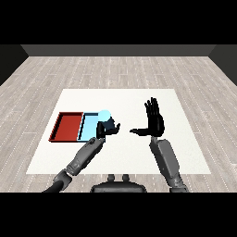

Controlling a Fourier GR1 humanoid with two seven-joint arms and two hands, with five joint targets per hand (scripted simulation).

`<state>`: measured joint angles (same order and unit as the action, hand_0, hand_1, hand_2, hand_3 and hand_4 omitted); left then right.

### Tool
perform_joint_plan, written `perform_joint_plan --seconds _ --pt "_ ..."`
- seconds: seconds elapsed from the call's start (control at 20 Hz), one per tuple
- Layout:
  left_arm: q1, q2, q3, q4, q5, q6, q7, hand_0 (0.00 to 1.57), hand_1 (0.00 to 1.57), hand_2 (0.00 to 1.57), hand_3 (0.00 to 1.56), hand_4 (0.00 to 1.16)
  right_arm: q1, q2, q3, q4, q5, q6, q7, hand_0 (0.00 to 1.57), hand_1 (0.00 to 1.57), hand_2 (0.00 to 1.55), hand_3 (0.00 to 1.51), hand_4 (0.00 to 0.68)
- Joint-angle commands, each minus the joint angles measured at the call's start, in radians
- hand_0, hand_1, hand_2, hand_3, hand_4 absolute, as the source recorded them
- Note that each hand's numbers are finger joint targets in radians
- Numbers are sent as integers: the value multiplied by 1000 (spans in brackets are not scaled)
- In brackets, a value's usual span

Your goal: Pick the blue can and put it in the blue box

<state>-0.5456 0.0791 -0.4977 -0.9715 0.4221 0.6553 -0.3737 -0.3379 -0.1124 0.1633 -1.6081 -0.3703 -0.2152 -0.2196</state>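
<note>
While its fingers curl round the blue can (104,114), the left hand (107,128) hangs over the right edge of the light blue tray (88,126), at the end of a grey forearm (84,156) that comes in from the lower left. The can's pale, rounded top and part of its dark blue side show between the black fingers and thumb; its lower end is hidden by the hand, so whether its base touches the tray floor cannot be told.

Off to the right, well apart from the can, the right hand (154,121) stands upright with its fingers straight and spread, and its thumb points left toward the other hand. It holds nothing. Its forearm (165,159) rises from the lower right.

Beside the light blue tray, touching along one side, lies the red tray (66,126), the leftmost thing on the surface. Both trays sit on the left part of the white desk (185,152), which stands on a floor of pale wooden planks (115,69).
</note>
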Motion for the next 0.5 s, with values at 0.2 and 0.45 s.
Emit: perform_joint_plan --seconds 0.2,0.45 --pt "-44 132 92 43 -49 -28 90 1571 1571 1565 1473 1127 133 -66 -140 -136 -75 29 10 0 0 0 0 0" --pt "-163 168 179 187 -58 -74 180 1571 1571 1571 1488 1115 102 -49 -166 -33 -55 36 -24 0 0 0 0 0"
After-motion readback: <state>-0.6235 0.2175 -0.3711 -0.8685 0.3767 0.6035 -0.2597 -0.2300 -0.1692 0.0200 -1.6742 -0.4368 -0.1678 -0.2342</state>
